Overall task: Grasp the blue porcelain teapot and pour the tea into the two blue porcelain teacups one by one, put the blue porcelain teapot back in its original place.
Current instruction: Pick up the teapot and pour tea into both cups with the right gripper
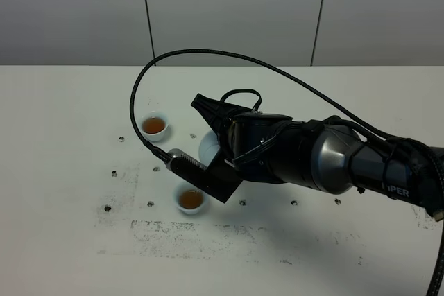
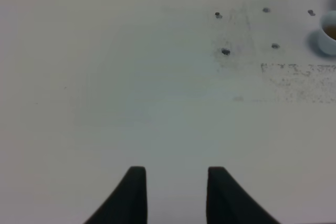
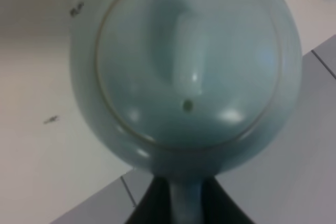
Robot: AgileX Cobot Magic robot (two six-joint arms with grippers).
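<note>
The blue porcelain teapot (image 3: 186,61) fills the right wrist view, its lid and knob facing the camera. My right gripper (image 3: 186,200) is shut on its loop handle. In the exterior high view the right gripper (image 1: 216,129) reaches across the middle, and only a pale part of the teapot (image 1: 207,148) shows under it, held between the two teacups. The far teacup (image 1: 154,126) and the near teacup (image 1: 191,200) both hold brown tea. My left gripper (image 2: 178,195) is open and empty over bare table, with two teacups (image 2: 329,34) at that view's edges.
The white table (image 1: 69,136) has small dark screw holes and scuffed speckled marks near the cups. A black cable (image 1: 208,53) arcs above the right arm. A grey panelled wall stands behind the table. The left arm is out of the exterior high view.
</note>
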